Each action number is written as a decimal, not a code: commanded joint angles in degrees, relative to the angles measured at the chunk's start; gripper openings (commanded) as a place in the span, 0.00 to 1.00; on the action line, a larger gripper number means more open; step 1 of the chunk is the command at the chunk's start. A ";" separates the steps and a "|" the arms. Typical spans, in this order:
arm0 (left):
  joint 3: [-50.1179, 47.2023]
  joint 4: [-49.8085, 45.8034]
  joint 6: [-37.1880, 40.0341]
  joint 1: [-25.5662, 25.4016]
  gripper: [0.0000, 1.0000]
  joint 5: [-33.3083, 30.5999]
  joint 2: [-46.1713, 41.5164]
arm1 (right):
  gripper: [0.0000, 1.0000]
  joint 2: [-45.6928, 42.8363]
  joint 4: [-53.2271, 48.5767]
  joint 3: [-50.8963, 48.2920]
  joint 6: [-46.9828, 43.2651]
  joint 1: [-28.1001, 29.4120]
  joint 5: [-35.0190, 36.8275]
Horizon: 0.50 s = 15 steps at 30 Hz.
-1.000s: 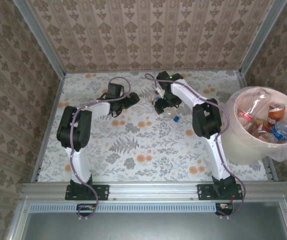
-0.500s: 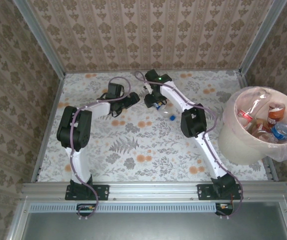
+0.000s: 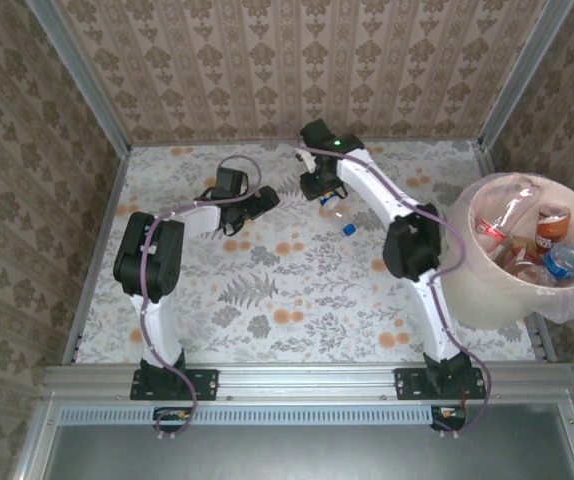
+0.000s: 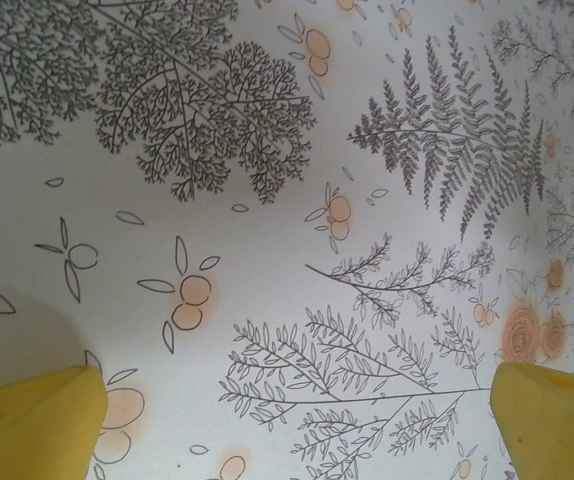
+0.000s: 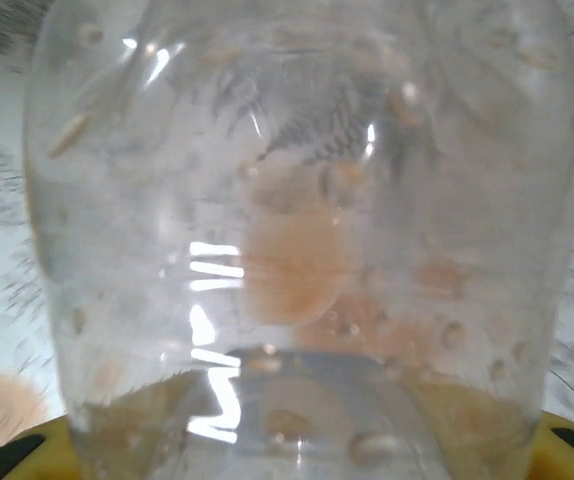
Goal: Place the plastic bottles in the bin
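Observation:
A clear plastic bottle (image 5: 297,250) sits between the yellow fingers (image 5: 52,450) of my right gripper (image 5: 297,445), which is shut on it. In the top view this bottle (image 3: 335,212), with its blue cap (image 3: 348,229), hangs below the right gripper (image 3: 324,196) at the back middle of the table. The bin (image 3: 464,285) with a pale liner stands at the right edge and holds several bottles (image 3: 551,226). My left gripper (image 3: 265,200) rests left of the held bottle. Its jaws (image 4: 297,420) are open over bare tablecloth.
A floral cloth (image 3: 267,290) covers the table. Patterned walls close it in at the back and sides, with metal rails along the edges. The right arm's elbow (image 3: 410,250) hangs between the held bottle and the bin.
My right gripper has closed on the clear bottle and shifted slightly toward the back of the table with it. The left arm has not moved.

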 commanded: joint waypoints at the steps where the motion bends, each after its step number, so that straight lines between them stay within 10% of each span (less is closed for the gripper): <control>1: -0.97 1.76 -1.18 0.56 1.00 1.58 -2.45 | 0.47 -12.52 5.72 -8.61 -1.21 -0.48 0.85; 15: -2.08 4.44 -3.20 0.47 1.00 4.20 -3.07 | 0.48 -46.49 11.93 -25.02 -0.30 -13.45 -12.84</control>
